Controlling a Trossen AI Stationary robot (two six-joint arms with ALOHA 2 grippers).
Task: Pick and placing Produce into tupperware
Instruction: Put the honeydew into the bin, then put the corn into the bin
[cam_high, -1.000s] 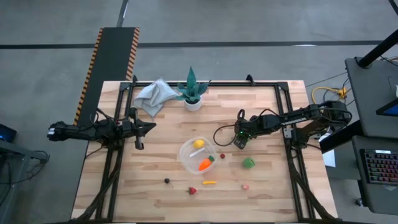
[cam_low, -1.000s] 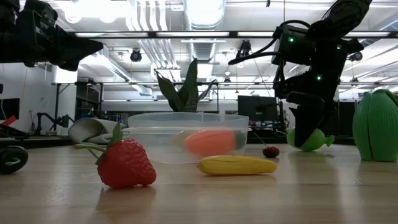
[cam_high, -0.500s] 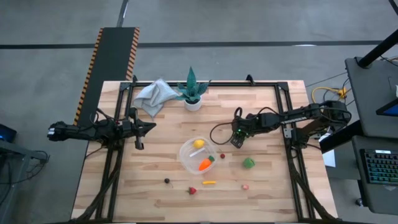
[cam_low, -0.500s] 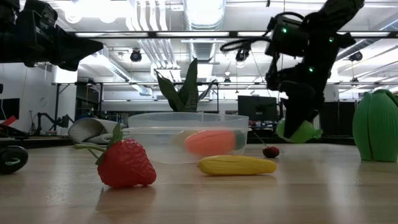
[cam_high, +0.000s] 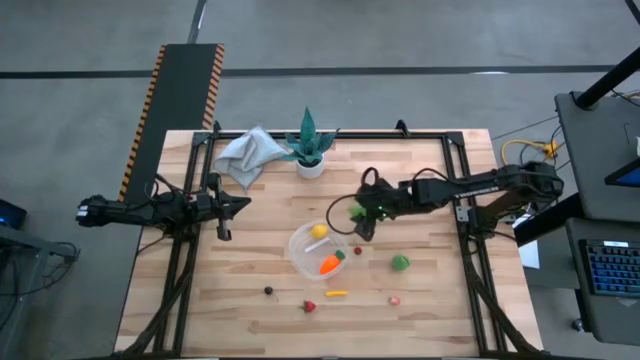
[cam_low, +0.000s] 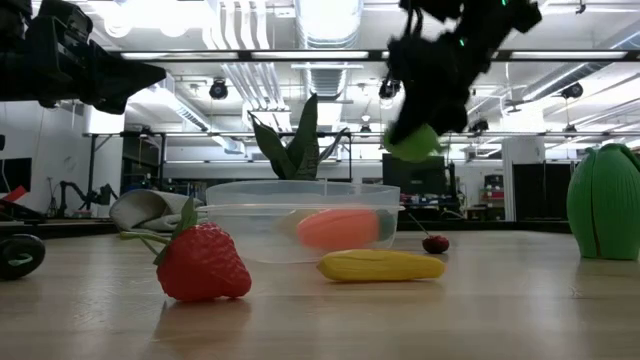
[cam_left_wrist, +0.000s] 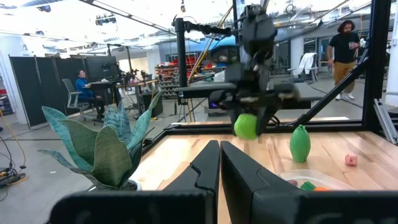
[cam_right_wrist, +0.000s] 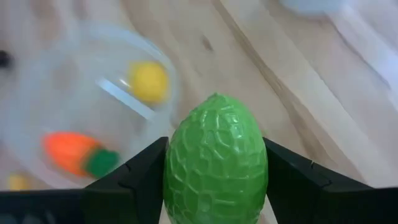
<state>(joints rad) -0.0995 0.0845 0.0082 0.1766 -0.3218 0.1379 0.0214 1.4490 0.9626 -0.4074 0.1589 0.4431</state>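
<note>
My right gripper (cam_high: 358, 213) pinches a green egg-shaped fruit (cam_right_wrist: 216, 167) above the table, just beside the tupperware (cam_high: 301, 252), which already holds a lemon (cam_high: 319, 230) and carrot (cam_high: 330, 264). I judge several pieces remain outside. My left gripper (cam_high: 240, 203), pressed together, waits aside.

My right tool (cam_right_wrist: 214, 177) grips a green, egg-shaped piece with a pebbled skin (cam_right_wrist: 216, 165), one dark finger (cam_right_wrist: 134, 180) pressed against each side of it. Past it I see the round clear tupperware (cam_right_wrist: 37, 112) on the pale wooden worktop (cam_right_wrist: 298, 81). Inside the tupperware lie a yellow lemon (cam_right_wrist: 149, 82) and an orange carrot (cam_right_wrist: 68, 152) with a green top. A small yellow bit (cam_right_wrist: 18, 182) shows at the tupperware's near edge, too blurred to name.
</note>
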